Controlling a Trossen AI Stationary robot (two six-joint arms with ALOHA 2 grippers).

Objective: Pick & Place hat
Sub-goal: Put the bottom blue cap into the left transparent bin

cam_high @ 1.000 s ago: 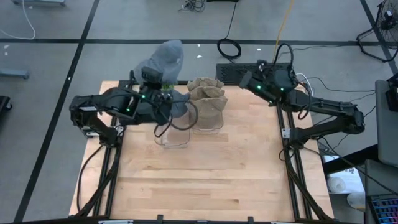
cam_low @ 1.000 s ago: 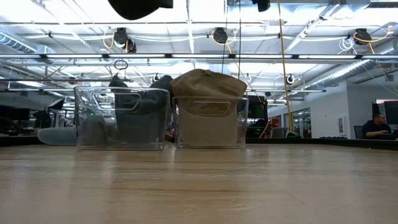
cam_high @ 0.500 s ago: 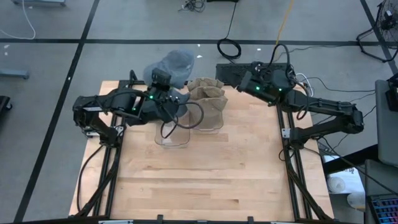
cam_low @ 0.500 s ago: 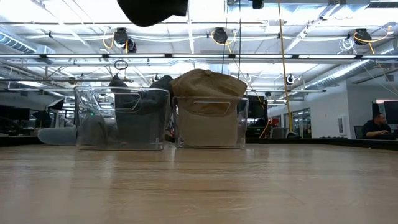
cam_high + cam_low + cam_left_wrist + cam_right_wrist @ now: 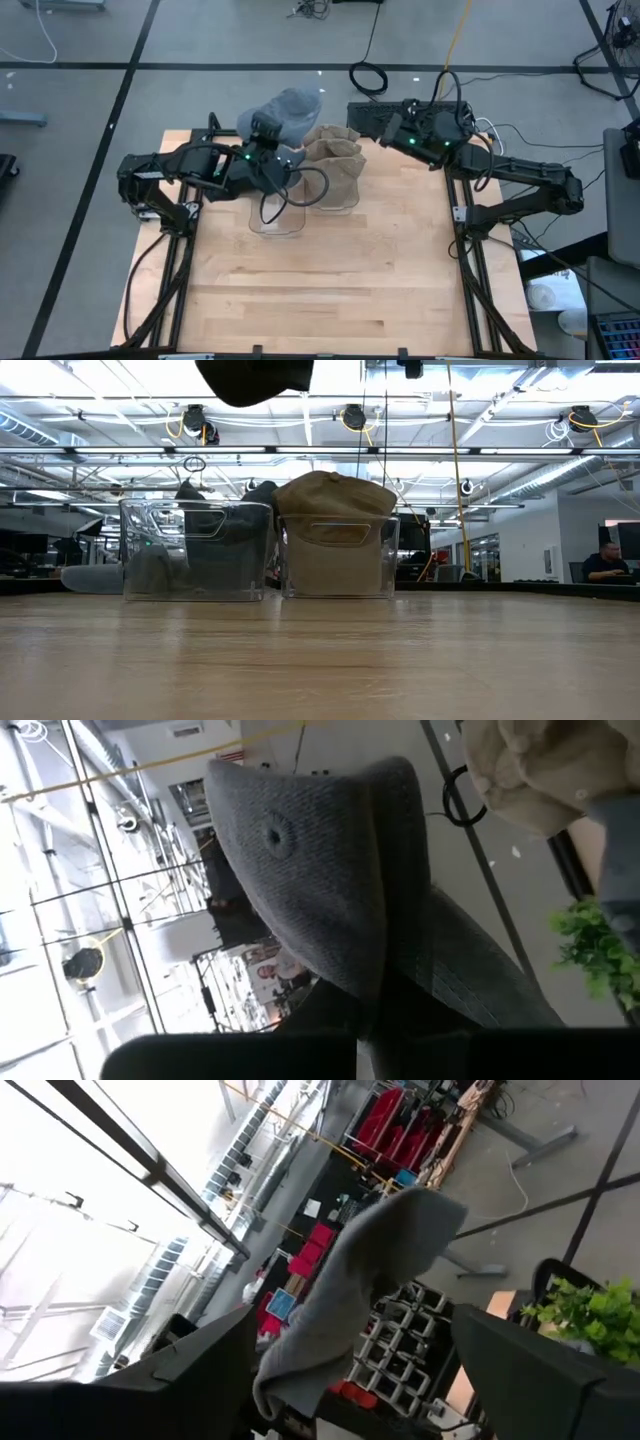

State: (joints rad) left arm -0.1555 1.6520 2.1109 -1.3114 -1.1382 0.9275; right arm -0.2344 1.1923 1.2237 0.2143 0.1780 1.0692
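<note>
Two clear bins side by side at the table's back: the left bin (image 5: pixel 277 212) with dark fabric showing through its wall in the low view, the right bin (image 5: pixel 338 555) heaped with a tan hat (image 5: pixel 332 150). Above and behind the left bin, the left gripper (image 5: pixel 278 158) pinches the grey hat (image 5: pixel 282 111) aloft (brim clamped, crown out past the far edge). Beyond the tan hat, the right gripper (image 5: pixel 366 116) hovers, fingers spread.

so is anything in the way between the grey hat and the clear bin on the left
Nothing visible blocks it. The left gripper holds the grey hat raised over the table's far edge, just beyond the left clear bin. That bin already has grey hats sticking up over its rim at the back; the tan hats sit in the neighbouring bin.
</note>
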